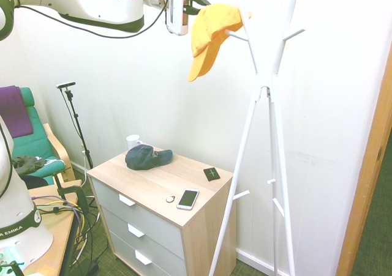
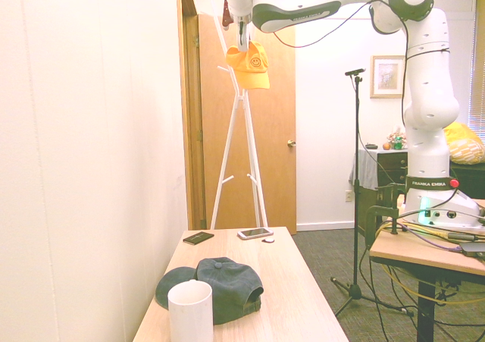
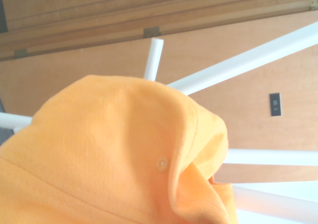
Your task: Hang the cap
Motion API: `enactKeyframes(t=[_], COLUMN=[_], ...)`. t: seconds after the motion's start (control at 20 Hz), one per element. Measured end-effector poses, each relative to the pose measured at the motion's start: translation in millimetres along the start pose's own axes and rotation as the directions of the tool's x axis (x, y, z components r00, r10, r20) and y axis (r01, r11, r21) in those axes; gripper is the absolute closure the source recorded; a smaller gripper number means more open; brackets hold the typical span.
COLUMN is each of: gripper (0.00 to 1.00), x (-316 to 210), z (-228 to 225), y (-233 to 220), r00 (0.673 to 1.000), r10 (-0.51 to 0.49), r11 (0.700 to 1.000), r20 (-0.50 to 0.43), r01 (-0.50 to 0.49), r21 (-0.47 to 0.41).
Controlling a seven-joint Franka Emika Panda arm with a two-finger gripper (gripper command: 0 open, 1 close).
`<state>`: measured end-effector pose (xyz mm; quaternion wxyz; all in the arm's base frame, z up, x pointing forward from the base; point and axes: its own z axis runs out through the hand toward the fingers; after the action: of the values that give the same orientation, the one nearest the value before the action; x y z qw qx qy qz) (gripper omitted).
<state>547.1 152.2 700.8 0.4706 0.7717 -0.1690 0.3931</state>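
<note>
While the pincer (image 1: pixel 197 2) grips the cap (image 1: pixel 208 36) beside the coat stand's (image 1: pixel 264 80) prong, "FRANKA EMIKA" marks the arm's base (image 2: pixel 429 183).

White arm stretched high and near level across room, wrist tilted slightly downward. End effector (image 1: pixel 197 2) at top of scene, fingers closed tight, pinching orange fabric.

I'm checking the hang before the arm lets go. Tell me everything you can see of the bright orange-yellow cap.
The bright orange-yellow fabric cap hangs high up at the white coat stand, its crown against a peg. The curved brim points down and to the side. A smiley face is printed on its front, and a small eyelet shows in the woven cloth. The gripper is shut on its top edge. Whether the peg already carries it cannot be told.
</note>
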Motion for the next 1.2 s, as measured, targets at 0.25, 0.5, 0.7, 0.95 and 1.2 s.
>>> enactKeyframes(t=[0.25, 0.5, 0.7, 0.95, 1.2], gripper=[1.00, 0.00, 0.00, 0.00, 0.00], x=[-24, -50, -56, -58, -57], z=[23, 38, 48, 53, 62], y=[-15, -38, -42, -44, -42], r00=[1.000, 0.999, 0.999, 0.999, 0.998], r10=[-0.002, 0.007, 0.014, 0.019, 0.025], r11=[1.000, 0.999, 0.999, 0.999, 0.998], r20=[0.025, 0.040, 0.044, 0.049, 0.050], r01=[0.002, -0.009, -0.016, -0.021, -0.027], r21=[0.025, 0.038, 0.047, 0.050, 0.053])
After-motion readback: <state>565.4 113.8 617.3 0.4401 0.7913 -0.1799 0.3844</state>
